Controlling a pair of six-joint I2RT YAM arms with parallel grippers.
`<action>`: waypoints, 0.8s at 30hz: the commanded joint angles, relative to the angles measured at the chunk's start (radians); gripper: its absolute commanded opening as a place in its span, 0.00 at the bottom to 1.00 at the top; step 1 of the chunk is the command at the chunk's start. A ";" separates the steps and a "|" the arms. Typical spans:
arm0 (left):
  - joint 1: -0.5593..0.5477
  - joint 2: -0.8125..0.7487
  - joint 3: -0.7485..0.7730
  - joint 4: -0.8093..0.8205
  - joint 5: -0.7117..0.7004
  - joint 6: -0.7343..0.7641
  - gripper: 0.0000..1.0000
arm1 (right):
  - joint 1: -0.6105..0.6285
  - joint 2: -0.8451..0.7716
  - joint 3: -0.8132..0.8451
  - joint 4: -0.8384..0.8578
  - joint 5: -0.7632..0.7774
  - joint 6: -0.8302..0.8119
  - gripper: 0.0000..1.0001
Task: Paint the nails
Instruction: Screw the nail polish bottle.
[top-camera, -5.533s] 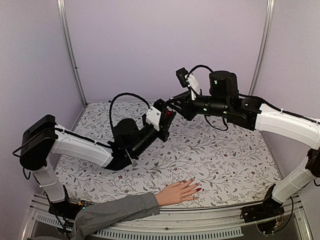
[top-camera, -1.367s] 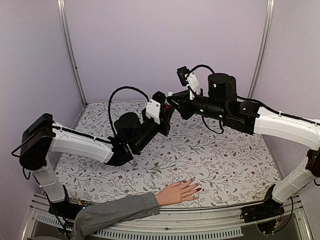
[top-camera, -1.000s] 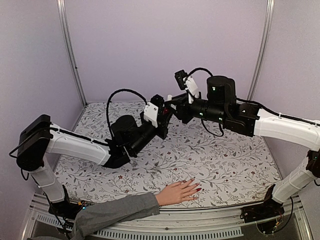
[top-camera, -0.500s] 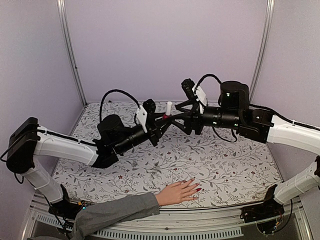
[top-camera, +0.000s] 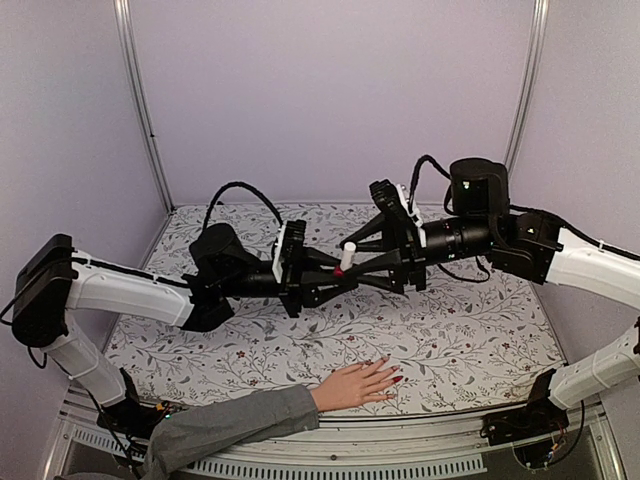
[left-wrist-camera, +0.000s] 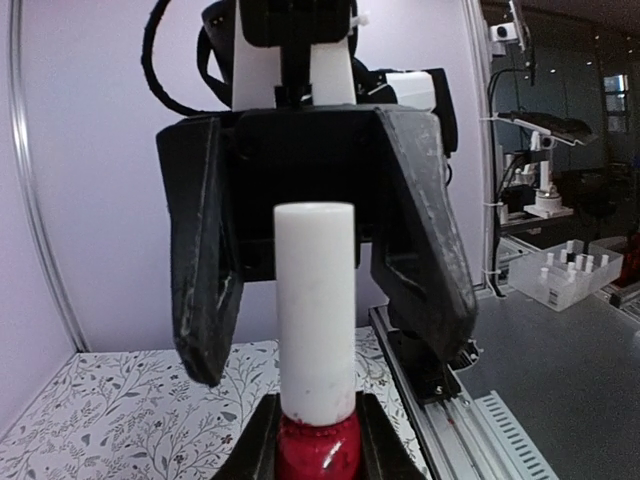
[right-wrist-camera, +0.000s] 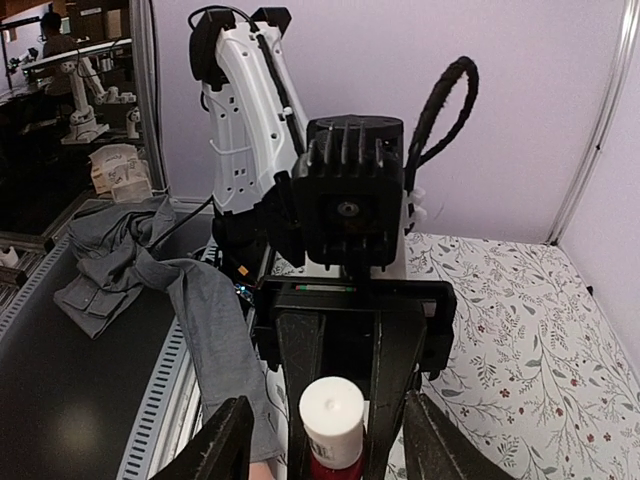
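Floral tablecloth (top-camera: 450, 330); left tool (top-camera: 336, 278) clamped on red bottle (left-wrist-camera: 318, 450); right tool (right-wrist-camera: 333, 445) jaws spread, flanking white cap (left-wrist-camera: 315, 310).

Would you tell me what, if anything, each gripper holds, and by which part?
The left gripper grips the red bottle by its body; the right gripper holds nothing.

The left arm (top-camera: 130, 290) and right arm (top-camera: 590, 265) are stretching inward, wrists level, grippers nose to nose. The left gripper (top-camera: 335, 272) is pinching a small red bottle (left-wrist-camera: 318, 445). The right gripper (top-camera: 348, 258) is holding its jaws spread either side of the cap, not touching.
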 joint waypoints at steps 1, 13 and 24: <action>0.009 0.018 0.038 0.021 0.113 -0.031 0.00 | -0.005 0.006 0.047 -0.033 -0.104 -0.048 0.52; 0.016 0.033 0.051 0.031 0.159 -0.060 0.00 | 0.004 0.041 0.081 -0.086 -0.120 -0.073 0.28; 0.020 0.016 0.045 0.048 0.048 -0.063 0.00 | 0.008 0.061 0.097 -0.085 -0.079 -0.033 0.00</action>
